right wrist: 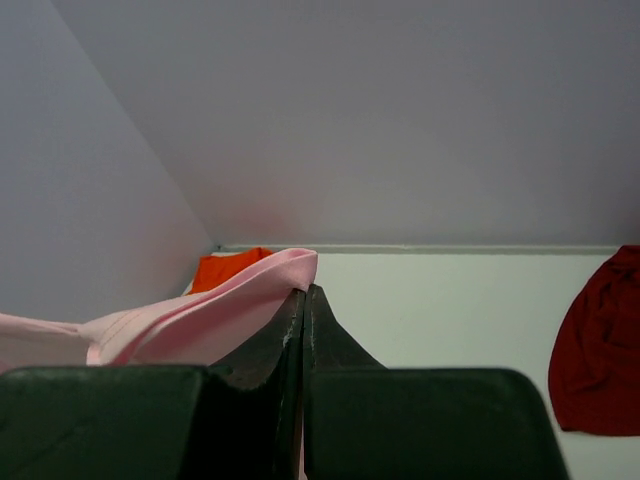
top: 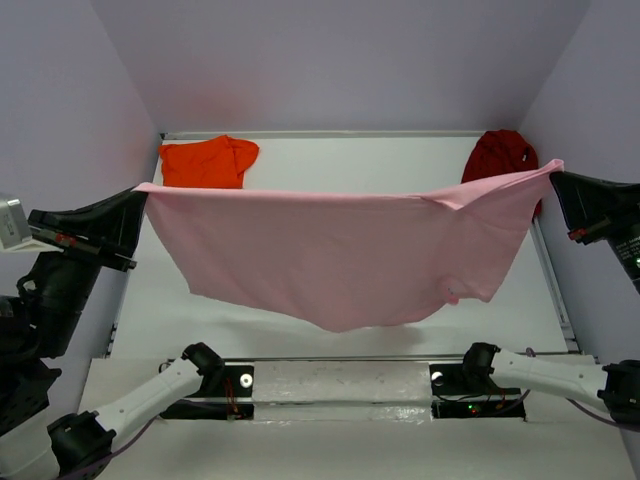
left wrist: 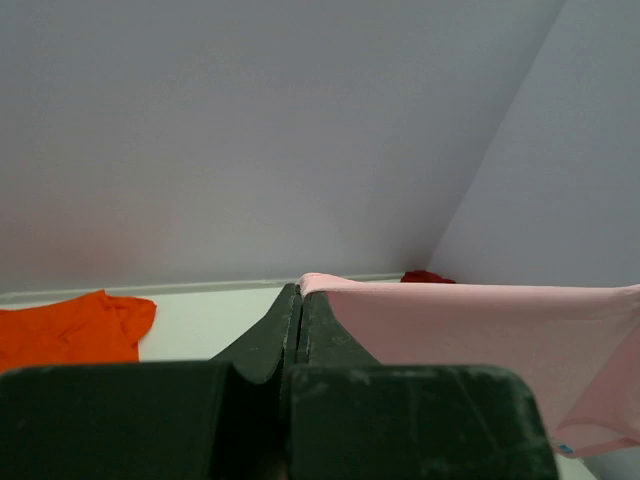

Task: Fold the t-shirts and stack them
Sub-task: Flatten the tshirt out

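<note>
The light pink t-shirt (top: 340, 250) hangs stretched in the air between both arms, its lower edge drooping over the table. My left gripper (top: 138, 192) is shut on its left corner (left wrist: 312, 283). At the far right my right gripper (top: 556, 172) is shut on the other corner (right wrist: 290, 270). The orange t-shirt (top: 208, 162) lies folded at the table's back left corner. A dark red t-shirt (top: 500, 156) sits crumpled at the back right, partly hidden behind the pink cloth.
Pale walls (top: 340, 60) close in the white table (top: 350, 155) on three sides, with a raised rim along its right edge (top: 556, 290). Both arm bases (top: 340, 385) stand at the near edge.
</note>
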You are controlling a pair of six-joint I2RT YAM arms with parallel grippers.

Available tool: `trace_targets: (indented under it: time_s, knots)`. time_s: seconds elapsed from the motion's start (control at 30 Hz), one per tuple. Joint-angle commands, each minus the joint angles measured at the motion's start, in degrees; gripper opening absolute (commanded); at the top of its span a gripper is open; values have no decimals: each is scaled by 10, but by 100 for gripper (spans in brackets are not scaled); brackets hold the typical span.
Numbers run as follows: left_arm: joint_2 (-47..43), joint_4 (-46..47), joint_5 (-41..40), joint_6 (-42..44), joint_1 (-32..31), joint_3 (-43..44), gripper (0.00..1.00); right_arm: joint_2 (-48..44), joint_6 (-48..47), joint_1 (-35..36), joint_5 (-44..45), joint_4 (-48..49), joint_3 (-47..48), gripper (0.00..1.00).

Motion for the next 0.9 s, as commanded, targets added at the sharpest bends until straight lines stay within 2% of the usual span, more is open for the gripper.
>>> trace_targets:
  time_s: [0.0, 0.07, 0.13, 0.2, 0.27, 0.3, 0.33, 0.37, 0.4, 0.5, 0.53, 0.57, 0.6, 0.67, 0.7, 0.8, 0.87]
  knots:
    - [28, 38, -27, 25, 4, 17, 0, 53, -84, -5, 22, 87, 34, 0]
    - [33, 54, -35, 30, 4, -14, 0, 102, -107, -5, 42, 97, 53, 0]
    - [29, 103, -59, 25, 4, -82, 0, 125, -128, -5, 61, 119, 54, 0]
    - [19, 160, -87, 22, 4, -131, 0, 137, -151, -5, 78, 157, 7, 0]
    - [30, 183, -99, 22, 4, -184, 0, 137, -180, -5, 111, 241, -43, 0]
    - [37, 199, -111, 23, 4, -208, 0, 138, -214, -11, 129, 270, -100, 0]
    - [55, 206, -121, 25, 4, -220, 0, 138, -240, -16, 140, 368, -135, 0]
    - [62, 216, -129, 28, 4, -231, 0, 140, -246, -27, 135, 387, -159, 0]
    - [69, 238, -136, 32, 5, -251, 0, 152, -218, -70, 120, 394, -187, 0]
    - [96, 272, -135, 34, 19, -268, 0, 181, -171, -137, 55, 376, -206, 0]
    - [104, 277, -130, 38, 27, -267, 0, 195, -111, -172, 26, 352, -202, 0]
    - [122, 282, -122, 37, 39, -267, 0, 225, -80, -241, -10, 297, -186, 0]
    - [133, 283, -88, 36, 80, -265, 0, 242, -22, -277, -88, 279, -177, 0]
    - [159, 287, -7, 19, 139, -256, 0, 285, -5, -327, -143, 253, -154, 0]
    - [167, 290, 3, 12, 190, -252, 0, 297, 1, -327, -139, 246, -143, 0]
    - [201, 293, -5, 11, 200, -230, 0, 337, 0, -327, -151, 229, -79, 0]
    - [230, 276, 2, 8, 202, -184, 0, 353, 0, -332, -157, 194, -30, 0]
